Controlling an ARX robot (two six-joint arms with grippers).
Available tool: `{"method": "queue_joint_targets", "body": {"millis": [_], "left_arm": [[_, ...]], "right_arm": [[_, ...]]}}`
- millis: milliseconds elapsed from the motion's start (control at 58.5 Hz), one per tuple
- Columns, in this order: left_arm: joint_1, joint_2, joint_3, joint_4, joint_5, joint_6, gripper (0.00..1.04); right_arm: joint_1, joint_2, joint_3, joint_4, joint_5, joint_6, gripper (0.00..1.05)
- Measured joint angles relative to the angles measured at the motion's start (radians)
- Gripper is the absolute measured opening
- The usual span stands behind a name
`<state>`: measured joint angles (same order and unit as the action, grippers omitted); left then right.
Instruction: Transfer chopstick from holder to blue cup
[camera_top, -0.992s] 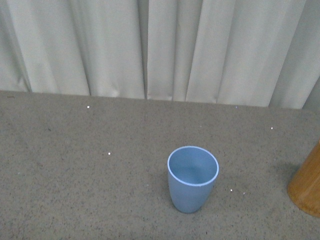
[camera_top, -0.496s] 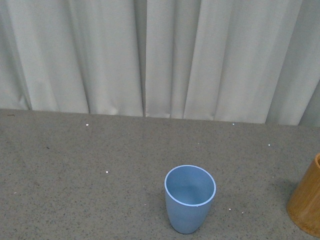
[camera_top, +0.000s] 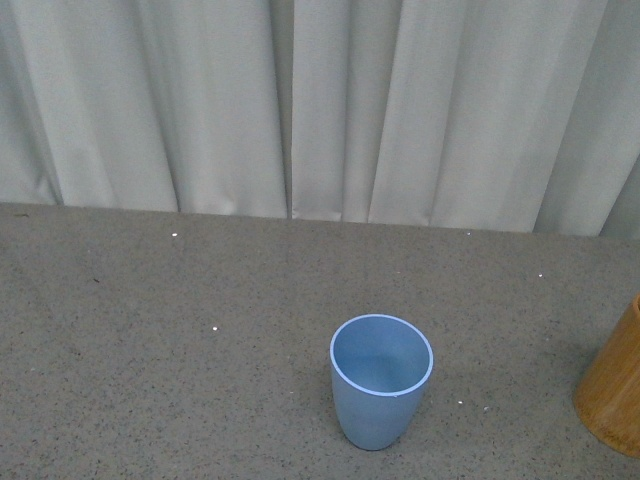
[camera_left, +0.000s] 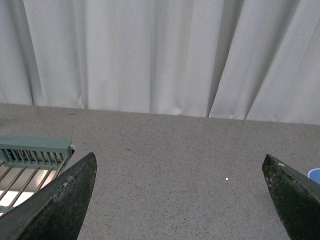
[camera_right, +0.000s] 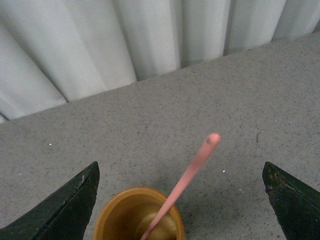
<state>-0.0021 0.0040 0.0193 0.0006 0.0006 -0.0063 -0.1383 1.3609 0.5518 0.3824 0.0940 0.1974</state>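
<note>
Chopstick (camera_right: 187, 177): salmon-pink and thin, leaning inside the holder (camera_right: 111, 212); lower end down within the cylinder, blunt upper end well above the rim

Holder: tan wooden cylinder, upright on the table (camera_top: 150, 350); in the front view cut by the right edge (camera_top: 612, 395), well apart from the blue cup (camera_top: 380, 385)

Blue cup: upright on the table, mouth up, paler rim, nothing visible inside; only a sliver at the edge of the left wrist view (camera_left: 315, 175)

Right pincer (camera_right: 180, 165): spread wide, gripping nothing; above the holder, both dark fingers (camera_right: 65, 210) well clear of the chopstick, which rises in the gap between them

Left pincer (camera_left: 179, 156): spread wide, gripping nothing; only bare speckled table between its fingers (camera_left: 60, 200)

Table: grey-brown speckled surface with a few tiny white flecks

Curtain (camera_top: 300, 100): pale, in vertical folds, hanging behind the far edge of the table

Rack (camera_left: 35, 150): pale green and slatted, seen only in the left wrist view, just beside one left finger; too little visible to say more
</note>
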Motion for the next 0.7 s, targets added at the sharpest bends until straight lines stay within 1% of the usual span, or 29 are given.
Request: {"method": "queue_joint_targets", "body": {"millis": [239, 445, 701], "left_arm": [[0.0, 0.0, 0.0, 0.0, 0.0, 0.0, 0.98], [0.0, 0.0, 0.0, 0.0, 0.0, 0.0, 0.98], [0.0, 0.0, 0.0, 0.0, 0.0, 0.0, 0.98]], "right_arm": [[0.004, 0.156, 0.066, 0.024, 0.073, -0.05, 0.95], [-0.01, 0.288, 0.114, 0.053, 0.103, -0.053, 0.95], [-0.002, 0.371, 0.18, 0.073, 0.129, -0.055, 0.95]]}}
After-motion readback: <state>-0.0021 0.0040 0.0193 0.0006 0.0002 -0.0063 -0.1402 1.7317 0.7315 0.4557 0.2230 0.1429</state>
